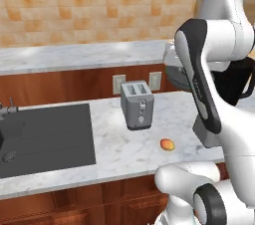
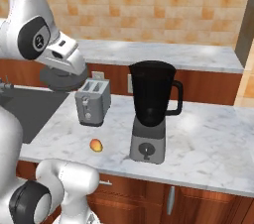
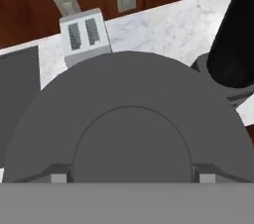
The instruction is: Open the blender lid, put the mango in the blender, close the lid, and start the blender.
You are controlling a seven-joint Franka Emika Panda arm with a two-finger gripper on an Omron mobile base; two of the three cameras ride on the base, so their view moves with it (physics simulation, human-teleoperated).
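The blender point(image 2: 150, 110) stands on the marble counter with its black jar open at the top; the jar point(image 3: 233, 44) also rises at the right of the hand view. My gripper point(image 2: 62, 72) hangs above the counter to the left of the blender, in front of the toaster, shut on the blender lid point(image 2: 61, 78). The lid point(image 3: 129, 134) is a broad dark grey disc that spreads across the hand view, and its edge point(image 1: 172, 72) peeks out behind my arm. The small orange mango point(image 2: 96, 144) point(image 1: 167, 144) lies on the counter in front of the toaster.
A grey two-slot toaster point(image 2: 92, 101) point(image 1: 137, 104) point(image 3: 84, 34) stands behind the lid, lower down. A dark sink point(image 1: 45, 139) lies to the left. Two wall outlets point(image 1: 137, 82) sit behind the toaster. The counter's front edge point(image 2: 149, 176) runs just before the blender.
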